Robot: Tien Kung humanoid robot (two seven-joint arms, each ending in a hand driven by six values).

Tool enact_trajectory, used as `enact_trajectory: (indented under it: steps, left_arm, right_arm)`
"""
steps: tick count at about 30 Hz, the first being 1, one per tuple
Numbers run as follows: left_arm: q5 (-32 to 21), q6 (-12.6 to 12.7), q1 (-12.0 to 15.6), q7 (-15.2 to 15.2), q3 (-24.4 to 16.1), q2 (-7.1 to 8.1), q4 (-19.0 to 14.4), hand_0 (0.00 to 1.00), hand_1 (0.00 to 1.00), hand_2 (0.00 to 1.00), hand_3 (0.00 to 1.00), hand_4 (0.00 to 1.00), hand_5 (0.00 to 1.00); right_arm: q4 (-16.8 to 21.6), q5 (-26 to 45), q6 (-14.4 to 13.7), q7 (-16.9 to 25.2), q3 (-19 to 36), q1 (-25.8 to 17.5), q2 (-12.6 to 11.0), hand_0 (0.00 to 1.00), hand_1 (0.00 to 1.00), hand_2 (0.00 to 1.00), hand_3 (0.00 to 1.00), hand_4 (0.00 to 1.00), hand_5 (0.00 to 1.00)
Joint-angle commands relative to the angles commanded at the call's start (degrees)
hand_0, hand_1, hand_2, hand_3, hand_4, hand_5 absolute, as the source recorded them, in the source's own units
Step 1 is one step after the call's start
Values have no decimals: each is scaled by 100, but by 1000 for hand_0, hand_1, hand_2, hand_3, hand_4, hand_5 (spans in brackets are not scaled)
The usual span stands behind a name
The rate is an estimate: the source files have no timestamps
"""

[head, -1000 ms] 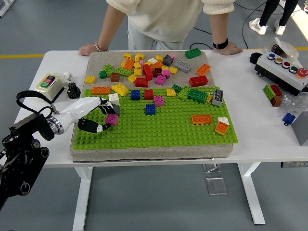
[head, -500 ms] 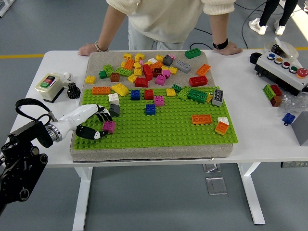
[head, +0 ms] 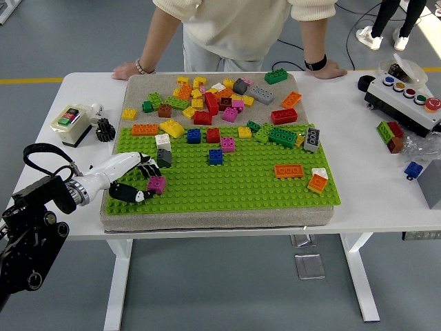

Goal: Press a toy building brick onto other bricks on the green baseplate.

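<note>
The left hand (head: 134, 178) reaches in from eight o'clock over the near-left corner of the green baseplate (head: 241, 186), its fingers curled around a magenta brick (head: 156, 183) — the thumb sits under and to the left of the brick, the other fingers arch over it from above. The brick rests low against the baseplate studs; whether it is fully seated cannot be told. Just past the fingers, toward twelve o'clock, stands a small white and grey stack (head: 163, 150) on the baseplate.

The baseplate lies on a tan pad (head: 141, 93) in the middle of the white table (head: 386, 179). At the pad's far edge, toward twelve o'clock, loose bricks (head: 207, 100) of many colours lie heaped. On the baseplate a blue brick (head: 216, 156) sits near the centre, and an orange brick (head: 289, 170) lies toward three o'clock.

A person stands at the far side, both hands flat on the table — one hand (head: 127, 69) at eleven o'clock, the other hand (head: 329, 69) at one o'clock. A button box (head: 403, 96) sits at two o'clock, and a small switch unit (head: 72, 121) at nine o'clock.
</note>
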Motion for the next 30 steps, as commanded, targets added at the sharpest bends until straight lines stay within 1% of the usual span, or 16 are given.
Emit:
enact_trajectory:
  steps: [10,11,16,17,22,23,28,30]
  left_arm:
    - [0,6,-34,9,3,-37,72,719,572,579,563,709,79]
    - [0,4,-35,8,3,-41,81,721,573,579,562,707,104]
    - [0,11,-42,8,12,-66,157,721,573,579,562,707,104]
    - [0,12,-43,8,13,-68,162,724,575,579,561,718,149]
    - [0,30,-61,1,15,-91,202,724,575,579,561,718,149]
    - [0,28,-62,1,16,-92,202,725,580,580,560,778,189]
    - [0,-12,-65,-12,-1,-79,154,725,580,580,560,778,189]
    - [0,-30,-66,-18,-5,-69,125,728,580,580,557,775,174]
  right_arm:
    - [0,18,-7,5,-4,8,3,726,661,709,579,916,500]
    - [0,19,-8,6,-4,8,3,727,661,709,579,916,500]
    - [0,25,-22,11,-13,15,6,727,661,709,579,916,500]
    - [0,25,-23,11,-13,15,7,727,661,709,579,916,500]
    - [0,27,-27,6,-17,14,9,727,661,709,579,916,500]
    - [0,30,-28,6,-20,14,9,726,661,709,581,916,500]
    - [0,34,-34,3,-19,16,8,726,661,709,581,916,500]
    - [0,31,-36,2,-16,14,8,727,662,709,580,916,500]
